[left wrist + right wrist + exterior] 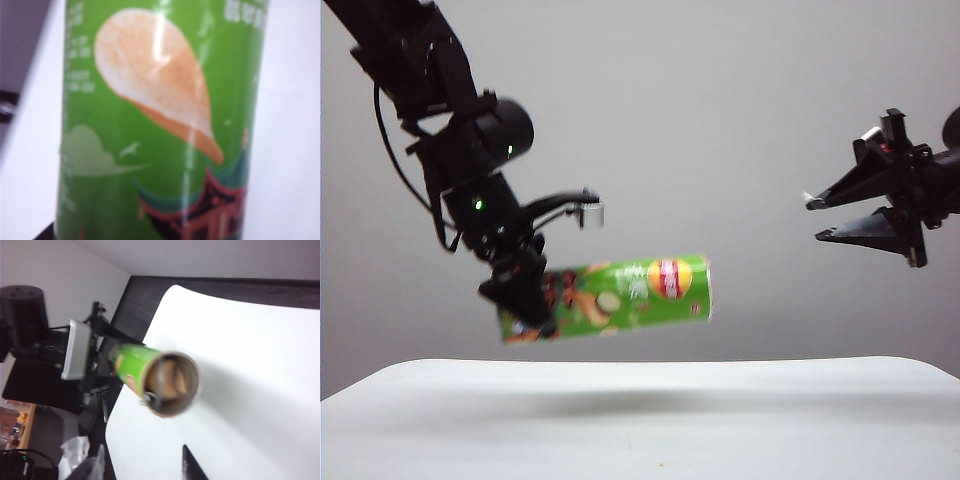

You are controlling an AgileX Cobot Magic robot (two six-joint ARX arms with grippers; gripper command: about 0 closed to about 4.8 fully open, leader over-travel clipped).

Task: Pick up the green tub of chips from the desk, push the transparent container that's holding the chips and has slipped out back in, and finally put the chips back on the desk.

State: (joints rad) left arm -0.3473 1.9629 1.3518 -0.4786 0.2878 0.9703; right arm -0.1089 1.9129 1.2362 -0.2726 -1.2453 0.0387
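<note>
Two end effectors: left gripping green tub of chips, right agape.

The bright-green cylindrical chip canister overruns the left wrist frame at both ends, its print blurred. The left gripper's black fingers hide the canister's near end. The right gripper's fingertips are in full view.

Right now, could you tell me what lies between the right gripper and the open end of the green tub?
Nothing: in the exterior view only open air separates the right gripper from the green tub.
</note>
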